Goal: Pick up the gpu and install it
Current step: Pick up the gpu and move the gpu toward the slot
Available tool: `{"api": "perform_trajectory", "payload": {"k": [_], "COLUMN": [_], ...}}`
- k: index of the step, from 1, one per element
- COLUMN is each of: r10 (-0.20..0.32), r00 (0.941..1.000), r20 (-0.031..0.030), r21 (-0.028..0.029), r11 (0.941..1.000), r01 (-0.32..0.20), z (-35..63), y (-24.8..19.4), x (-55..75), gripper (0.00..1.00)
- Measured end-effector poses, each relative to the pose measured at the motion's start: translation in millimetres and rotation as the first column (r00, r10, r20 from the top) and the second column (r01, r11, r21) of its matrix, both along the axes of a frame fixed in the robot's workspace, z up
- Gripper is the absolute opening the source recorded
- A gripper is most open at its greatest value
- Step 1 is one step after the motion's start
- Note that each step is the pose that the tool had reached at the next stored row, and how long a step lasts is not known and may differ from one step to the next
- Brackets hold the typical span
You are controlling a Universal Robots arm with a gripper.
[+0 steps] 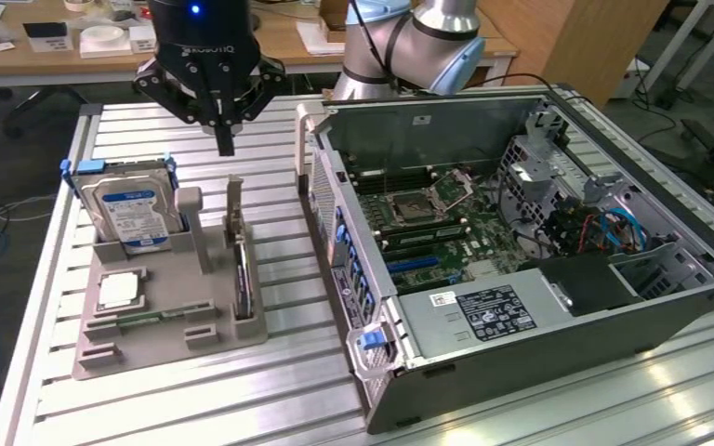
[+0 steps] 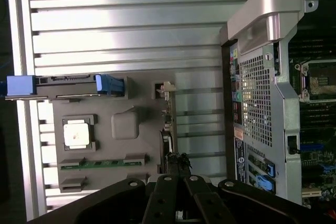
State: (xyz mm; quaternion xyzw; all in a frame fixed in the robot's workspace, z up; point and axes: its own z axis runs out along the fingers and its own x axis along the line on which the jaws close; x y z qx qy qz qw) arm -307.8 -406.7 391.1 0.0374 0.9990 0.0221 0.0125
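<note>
Where the card is stored: the gpu (image 1: 244, 274) is seen standing on its long edge in a slot of the grey holder (image 1: 165, 269), between the hard drive (image 1: 134, 214) and the open computer case (image 1: 654, 325).
Card orientation: the pale bracket strip is set upright at the end nearer the gripper (image 1: 224, 144); the black board runs away from it along the holder.
Finger state: the fingers are pressed fully together and nothing is held between them.
Gripper position: the gripper is hung above the slatted table (image 1: 208, 400), well clear of the card and touching nothing; in the wrist view its tips are lined up with the card's thin upper edge.
Neighbouring parts: a processor (image 1: 122, 290) is laid flat and a green memory stick (image 1: 146, 321) is stood on its long edge in the same holder.
Weight and stiffness (judged): the card is expected to be light and rigid, with no give across its thickness.
Fragility (judged): the board faces are taken to be delicate; squeezing force is best kept low.
Slip risk (judged): the thin smooth faces may slide if gripped off-centre.
Recommended hold (judged): the exposed upper edge, near mid-length, is to be pinched across the card's thickness, clear of the bracket.
Installation status: no card is seated in the case.
</note>
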Motion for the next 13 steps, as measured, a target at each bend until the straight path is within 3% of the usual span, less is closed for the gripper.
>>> {"api": "perform_trajectory", "payload": {"k": [6, 10, 13], "r10": [0.000, 0.000, 0.000], "r00": [1.0000, 1.0000, 1.0000], "r20": [0.0000, 0.0000, 0.0000], "r21": [0.0001, 0.0000, 0.0000], "r11": [1.0000, 1.0000, 1.0000], "r01": [0.000, 0.000, 0.000], "z": [0.0, 0.0, 0.0], "y": [0.0, 0.0, 0.0], "x": [0.0, 0.0, 0.0], "gripper": [0.11, 0.35, 0.41]}}
